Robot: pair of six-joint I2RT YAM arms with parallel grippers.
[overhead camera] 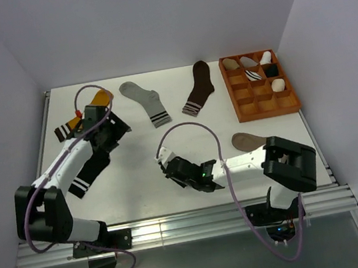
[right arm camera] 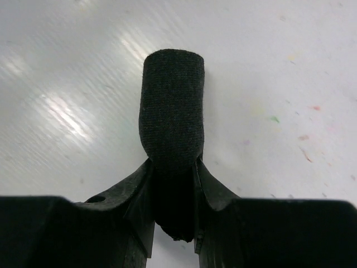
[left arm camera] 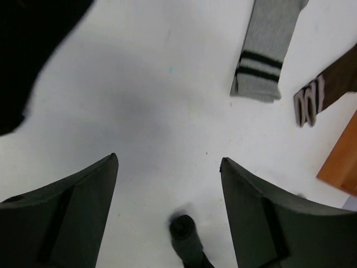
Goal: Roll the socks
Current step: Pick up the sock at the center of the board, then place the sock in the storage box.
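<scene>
Your right gripper (right arm camera: 173, 167), low centre, pinches the rolled charcoal sock (right arm camera: 172, 106); squeeze evenly so the roll can't unwind. Your left gripper (left arm camera: 168, 161) stands wide, empty.

Bare table (overhead camera: 138, 174) mid-front passable — black striped sock (overhead camera: 81, 180) left; grey sock (overhead camera: 146, 101), brown sock (overhead camera: 199, 90), tray (overhead camera: 270, 111) behind.

Top view high from rear, whole table (overhead camera: 137, 167); wrist views close; left shares grey sock (left arm camera: 262, 56)
</scene>
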